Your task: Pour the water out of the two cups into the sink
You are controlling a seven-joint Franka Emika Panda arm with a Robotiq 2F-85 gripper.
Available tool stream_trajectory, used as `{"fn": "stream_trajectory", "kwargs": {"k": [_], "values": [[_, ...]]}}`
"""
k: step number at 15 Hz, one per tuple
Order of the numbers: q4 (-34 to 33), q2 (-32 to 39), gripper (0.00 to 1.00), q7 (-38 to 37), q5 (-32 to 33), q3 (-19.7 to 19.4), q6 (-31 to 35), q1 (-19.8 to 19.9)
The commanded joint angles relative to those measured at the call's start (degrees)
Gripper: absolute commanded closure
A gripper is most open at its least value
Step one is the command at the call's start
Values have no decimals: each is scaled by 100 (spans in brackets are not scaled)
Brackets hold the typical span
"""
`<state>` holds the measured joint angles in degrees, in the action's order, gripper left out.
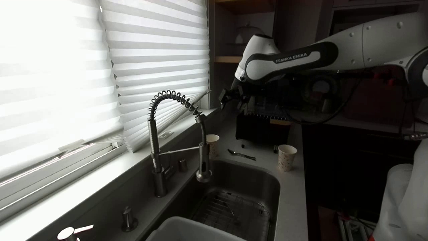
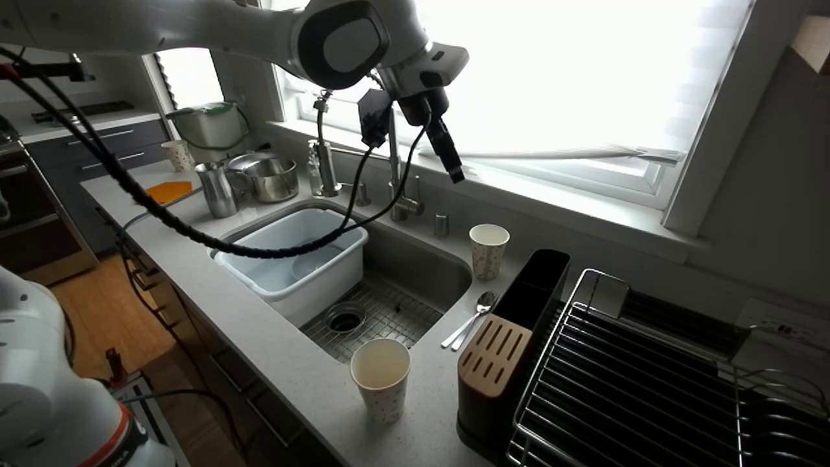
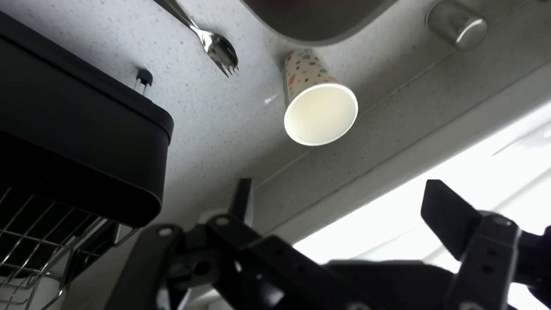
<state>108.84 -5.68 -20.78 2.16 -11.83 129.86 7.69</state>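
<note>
we count one sink [image 2: 421, 275], one gripper [image 3: 343, 203], jaws apart and holding nothing. two cups [image 2: 381, 383] [image 2: 488, 253] stand upright just beside the sink; we judge them light, thin paper, quick to buckle, best pinched softly below the rim. a third cup [image 2: 177, 156] stands well apart; last, two pieces of cutlery [image 2: 484, 302].

Cutlery [image 2: 484, 302] between cup [image 2: 381, 389] and second cup [image 2: 487, 257] beside sink [image 2: 420, 272]; tub [image 2: 329, 284] inside.

Pleated blinds [image 1: 160, 50] glow white beside the speckled counter [image 2: 285, 350]
</note>
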Motion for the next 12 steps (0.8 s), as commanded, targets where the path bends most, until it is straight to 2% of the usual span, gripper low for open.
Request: {"fn": "stream_trajectory", "kwargs": {"k": [1, 7, 8, 9, 12], "values": [[273, -557, 0, 573, -182, 72, -811, 97], [441, -980, 0, 1104, -47, 45, -1617, 191], [485, -1045, 0, 1138, 56, 65, -1666, 221], [241, -797, 0, 1006, -44, 83, -1542, 208], [309, -899, 0, 1099, -37, 77, -1580, 232]]}}
